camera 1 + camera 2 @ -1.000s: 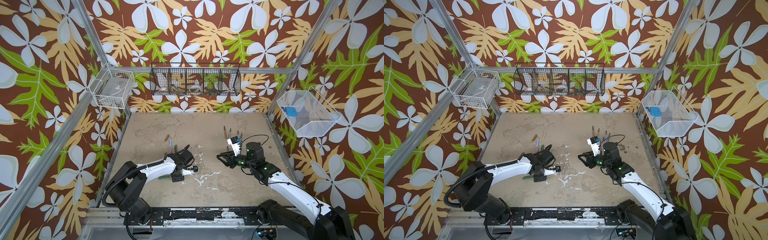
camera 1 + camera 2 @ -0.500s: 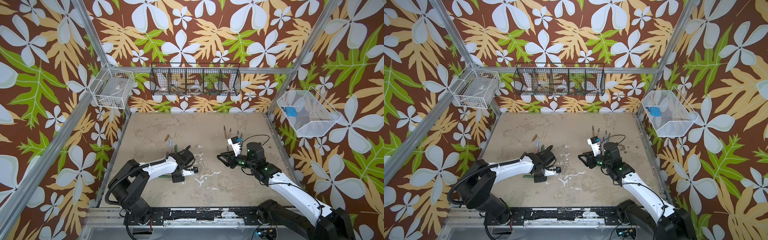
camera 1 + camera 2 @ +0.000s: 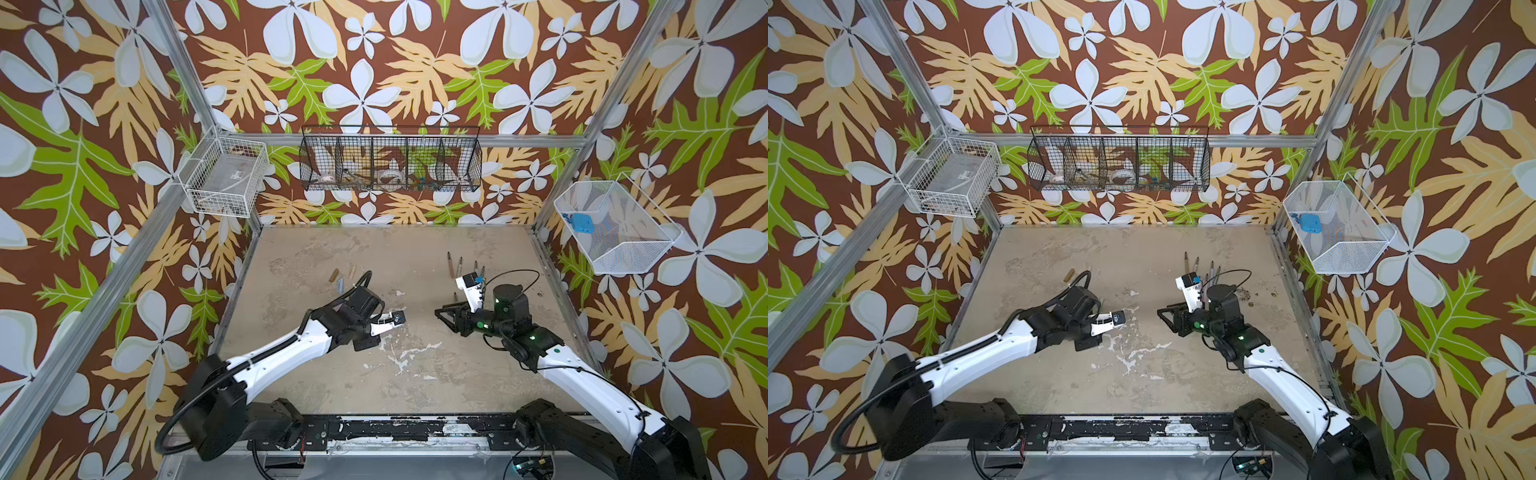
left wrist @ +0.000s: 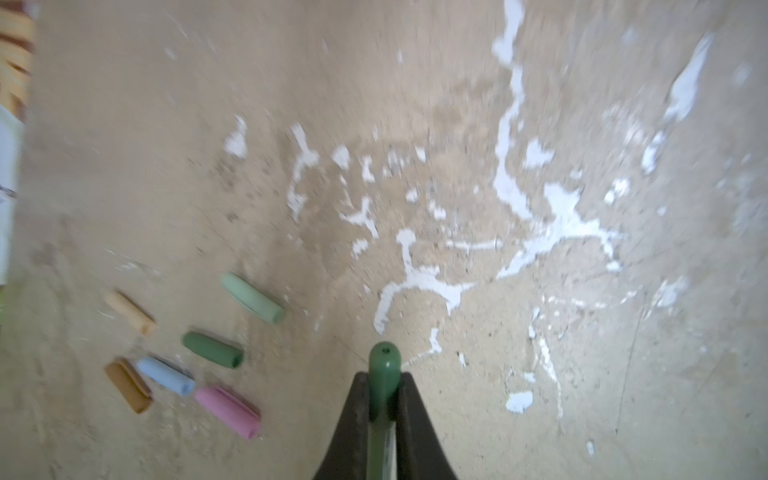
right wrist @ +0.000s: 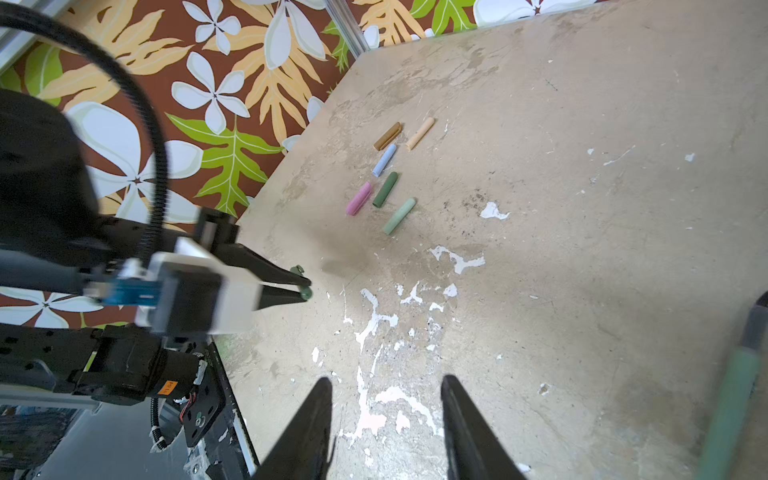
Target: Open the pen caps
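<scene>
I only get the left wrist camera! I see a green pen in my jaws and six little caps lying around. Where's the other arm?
Observer: The right gripper sits opposite your green pen, jaws open and empty.
Operator: Where are the other pens?
Observer: The uncapped pens lie on the table's right half, just beyond the right arm.
Operator: Anything on the walls?
Observer: A white wire basket on the right wall holds a blue thing.

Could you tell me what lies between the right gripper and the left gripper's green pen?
The right wrist view shows only bare, chipped table between right gripper and green pen.
</scene>
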You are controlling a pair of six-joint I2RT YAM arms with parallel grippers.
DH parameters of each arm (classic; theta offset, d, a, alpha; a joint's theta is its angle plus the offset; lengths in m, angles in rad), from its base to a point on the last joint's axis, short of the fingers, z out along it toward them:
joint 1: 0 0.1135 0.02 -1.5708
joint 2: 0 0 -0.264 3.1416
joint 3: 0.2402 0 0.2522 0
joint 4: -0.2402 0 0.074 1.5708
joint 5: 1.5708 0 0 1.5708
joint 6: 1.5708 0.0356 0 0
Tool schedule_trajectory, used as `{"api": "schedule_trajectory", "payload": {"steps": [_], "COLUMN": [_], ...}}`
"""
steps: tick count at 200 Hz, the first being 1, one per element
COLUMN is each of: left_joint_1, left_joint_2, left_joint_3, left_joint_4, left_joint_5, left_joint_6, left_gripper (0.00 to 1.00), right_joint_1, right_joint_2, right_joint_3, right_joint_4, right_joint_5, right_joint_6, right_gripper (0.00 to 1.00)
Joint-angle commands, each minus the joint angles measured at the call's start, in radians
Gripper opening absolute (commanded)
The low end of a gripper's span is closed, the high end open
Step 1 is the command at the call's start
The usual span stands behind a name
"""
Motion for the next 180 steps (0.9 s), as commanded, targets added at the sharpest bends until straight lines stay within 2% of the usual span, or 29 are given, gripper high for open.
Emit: {"api": "schedule_trajectory", "payload": {"steps": [1,30,46,79,95,144,173,180], "left_joint_1": [0.0,0.0,-0.001,-0.001,-0.001,-0.001,0.0,0.001], "left_joint_2": [-0.136,-0.305,-0.371,-0.386,-0.368,-0.26,-0.193,-0.176], "left_joint_3": [-0.055,-0.148,-0.233,-0.365,-0.403,-0.394,-0.333,-0.311], "left_joint_4": [0.27,0.567,0.801,1.12,1.233,1.358,1.285,1.243], "left_joint_5": [0.105,0.146,0.155,0.183,0.188,0.192,0.159,0.151], "left_joint_6": [-0.033,-0.151,-0.225,-0.269,-0.292,-0.508,-0.624,-0.639], "left_gripper": [0.07,0.06,0.06,0.06,0.06,0.06,0.07,0.07], "right_joint_1": [-0.001,0.0,-0.002,0.0,-0.001,0.006,0.065,0.098], "right_joint_2": [0.005,0.021,0.035,0.048,0.049,0.017,-0.082,-0.109], "right_joint_3": [0.006,-0.001,0.0,-0.009,-0.016,-0.05,-0.095,-0.107], "right_joint_4": [-0.015,0.004,0.019,0.046,0.079,0.197,0.273,0.285], "right_joint_5": [0.039,0.018,-0.003,-0.02,-0.073,-0.123,-0.029,0.034], "right_joint_6": [0.005,0.024,0.032,0.032,0.027,0.009,-0.046,-0.074], "right_gripper": [0.43,0.43,0.43,0.43,0.43,0.43,0.43,0.43]}}
